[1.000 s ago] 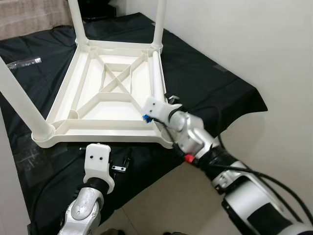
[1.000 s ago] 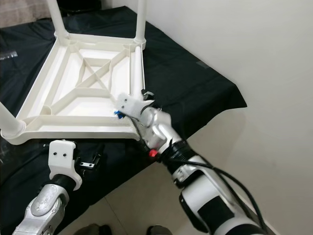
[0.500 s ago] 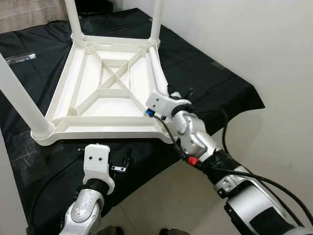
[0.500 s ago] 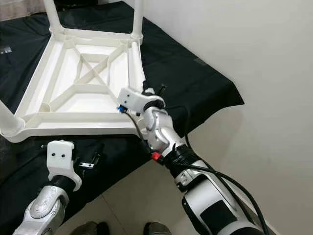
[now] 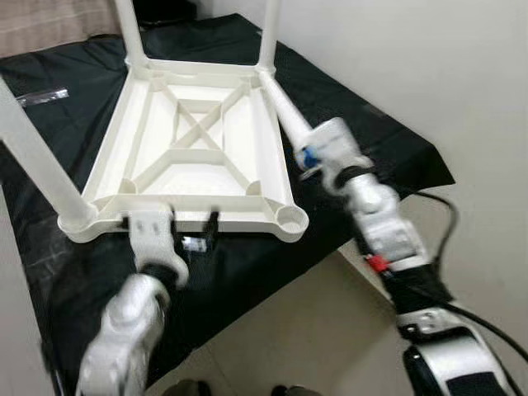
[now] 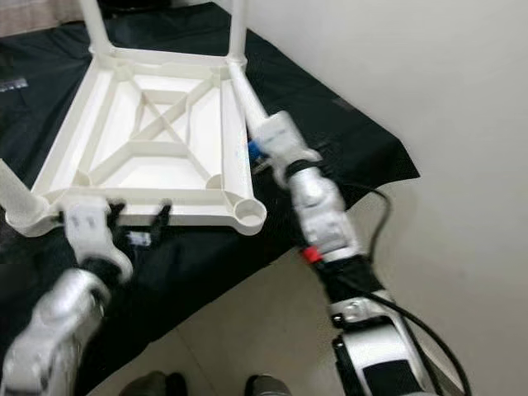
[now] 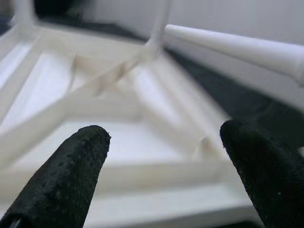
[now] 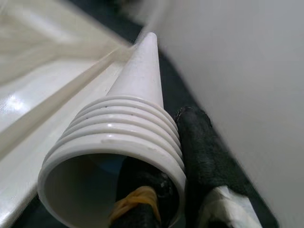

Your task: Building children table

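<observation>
A white children's table lies upside down on a black cloth, three legs standing up from its corners. The near right corner socket has no leg in it. My right gripper is shut on a loose white leg, held slanting above the table's right rim. In the right wrist view the leg's ribbed hollow end faces the camera, with one finger inside it and the other finger outside. My left gripper is open just in front of the table's near rim, its fingertips spread wide with nothing between them.
The black cloth ends at a pale tiled floor in front. A white wall stands close on the right. A clear plastic bag lies at the far left. A black cable loops by my right arm.
My right gripper has raised the loose leg off the table's right rim and swung it to the right. My left gripper has risen and moved forward to the table's near rim.
</observation>
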{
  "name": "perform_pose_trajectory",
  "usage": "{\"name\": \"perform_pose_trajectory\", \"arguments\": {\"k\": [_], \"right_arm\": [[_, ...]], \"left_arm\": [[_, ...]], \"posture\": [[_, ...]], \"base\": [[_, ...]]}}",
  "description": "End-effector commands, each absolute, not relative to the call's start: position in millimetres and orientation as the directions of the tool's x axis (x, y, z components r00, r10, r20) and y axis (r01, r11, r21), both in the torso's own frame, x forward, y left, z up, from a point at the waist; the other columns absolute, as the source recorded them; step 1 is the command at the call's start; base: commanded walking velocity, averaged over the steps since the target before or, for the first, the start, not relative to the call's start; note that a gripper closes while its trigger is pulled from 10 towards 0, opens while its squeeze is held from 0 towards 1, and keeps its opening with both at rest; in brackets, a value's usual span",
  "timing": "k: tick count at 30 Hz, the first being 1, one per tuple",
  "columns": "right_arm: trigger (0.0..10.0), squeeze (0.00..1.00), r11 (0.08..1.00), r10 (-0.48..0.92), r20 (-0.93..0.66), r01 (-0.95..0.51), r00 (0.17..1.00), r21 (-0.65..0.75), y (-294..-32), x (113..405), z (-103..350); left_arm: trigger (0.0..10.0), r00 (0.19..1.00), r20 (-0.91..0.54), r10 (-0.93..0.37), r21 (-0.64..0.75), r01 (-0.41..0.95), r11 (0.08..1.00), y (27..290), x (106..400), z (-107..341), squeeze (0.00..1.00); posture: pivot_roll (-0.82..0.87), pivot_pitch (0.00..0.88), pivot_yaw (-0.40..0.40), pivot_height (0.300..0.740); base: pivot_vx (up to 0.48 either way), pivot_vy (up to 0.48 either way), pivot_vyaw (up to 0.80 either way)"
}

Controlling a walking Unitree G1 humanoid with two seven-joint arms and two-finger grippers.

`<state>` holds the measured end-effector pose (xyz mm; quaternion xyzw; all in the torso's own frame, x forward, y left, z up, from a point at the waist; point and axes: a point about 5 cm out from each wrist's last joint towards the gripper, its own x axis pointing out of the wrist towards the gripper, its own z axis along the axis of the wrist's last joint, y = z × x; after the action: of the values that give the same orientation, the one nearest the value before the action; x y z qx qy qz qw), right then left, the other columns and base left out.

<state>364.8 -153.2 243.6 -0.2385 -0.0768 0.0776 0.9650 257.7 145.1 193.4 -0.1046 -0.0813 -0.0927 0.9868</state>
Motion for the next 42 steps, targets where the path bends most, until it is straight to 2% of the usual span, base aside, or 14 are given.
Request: {"name": "perform_pose_trajectory", "arguments": {"k": [1,2,4,5,7,8,9,11,12,15,20,23,41,42], "right_arm": [[0.0,0.00,0.894,0.204,0.124,-0.133,0.971,-0.428,-157.8,361.4,248.2],[0.0,0.00,0.921,0.221,0.138,-0.160,0.965,-0.355,-161.5,358.5,253.8],[0.0,0.00,0.947,0.286,0.183,-0.248,0.941,-0.205,-164.2,353.0,263.1],[0.0,0.00,0.947,0.286,0.183,-0.248,0.941,-0.205,-164.2,353.0,263.1],[0.0,0.00,0.923,0.384,0.240,-0.376,0.891,-0.083,-157.2,348.1,270.9],[0.0,0.00,0.912,0.407,0.255,-0.407,0.877,-0.056,-154.9,347.0,272.8],[0.0,0.00,0.912,0.407,0.255,-0.407,0.877,-0.056,-154.9,347.0,272.8],[0.0,0.00,0.847,0.494,0.302,-0.530,0.815,0.046,-147.4,343.5,276.9],[0.0,0.00,0.847,0.494,0.302,-0.530,0.815,0.046,-147.4,343.5,276.9],[0.0,0.00,0.765,0.568,0.361,-0.636,0.740,0.100,-141.4,337.6,282.9],[0.0,0.00,0.708,0.610,0.389,-0.695,0.691,0.124,-137.2,335.1,286.3],[0.0,0.00,0.618,0.675,0.404,-0.772,0.618,0.149,-136.6,325.6,285.5],[0.0,0.00,0.497,0.779,0.368,-0.858,0.508,0.132,-129.7,301.0,273.7],[0.0,0.00,0.470,0.799,0.359,-0.874,0.481,0.125,-129.4,296.3,272.8]], "left_arm": [[10.0,0.965,0.164,-0.206,-0.248,0.242,0.938,142.8,258.6,191.9,0.00],[10.0,0.943,0.210,-0.259,-0.325,0.317,0.891,139.1,265.2,204.3,0.00],[10.0,0.880,0.320,-0.351,-0.537,0.474,0.698,130.9,277.0,228.8,0.00],[10.0,0.880,0.320,-0.351,-0.537,0.474,0.698,130.9,277.0,228.8,0.00],[10.0,0.810,0.417,-0.412,-0.675,0.579,0.456,125.5,286.5,247.3,0.00],[10.0,0.791,0.441,-0.424,-0.698,0.599,0.392,124.7,288.8,251.7,0.00],[10.0,0.791,0.441,-0.424,-0.698,0.599,0.392,124.7,288.8,251.7,0.00],[10.0,0.740,0.518,-0.429,-0.751,0.634,0.187,127.7,298.0,260.9,0.00],[10.0,0.740,0.518,-0.429,-0.751,0.634,0.187,127.7,298.0,260.9,0.00],[10.0,0.702,0.566,-0.432,-0.759,0.649,0.059,131.6,307.0,265.7,0.00],[10.0,0.701,0.582,-0.413,-0.761,0.648,0.027,132.5,315.5,270.3,0.00],[10.0,0.690,0.632,-0.353,-0.757,0.647,-0.089,144.0,324.1,290.3,0.00],[10.0,0.703,0.633,-0.326,-0.762,0.640,-0.099,161.4,339.5,304.6,0.00],[6.0,0.703,0.632,-0.325,-0.763,0.638,-0.103,163.4,340.2,305.0,0.00]], "posture": [[-0.08,0.048,-0.064,0.740],[-0.08,0.037,-0.053,0.740],[-0.09,0.030,-0.039,0.740],[-0.09,0.030,-0.039,0.740],[-0.09,0.025,-0.034,0.740],[-0.09,0.024,-0.033,0.740],[-0.09,0.024,-0.033,0.740],[-0.08,0.020,-0.028,0.740],[-0.08,0.020,-0.028,0.740],[-0.07,0.021,-0.024,0.740],[-0.07,0.026,-0.023,0.740],[-0.06,0.041,-0.020,0.740],[-0.06,0.049,-0.001,0.740],[-0.06,0.046,0.001,0.740]], "base": [[0.000,0.000,0.00],[0.000,0.000,0.00],[0.000,0.000,0.00],[0.000,0.000,0.00],[0.000,0.000,0.00],[0.000,0.000,0.00],[0.000,0.000,0.00],[0.000,0.000,0.00],[0.000,0.000,0.00],[0.000,0.000,0.00],[0.000,0.000,0.00],[0.000,0.000,0.00],[0.000,0.000,0.00],[0.000,0.000,0.00]]}}
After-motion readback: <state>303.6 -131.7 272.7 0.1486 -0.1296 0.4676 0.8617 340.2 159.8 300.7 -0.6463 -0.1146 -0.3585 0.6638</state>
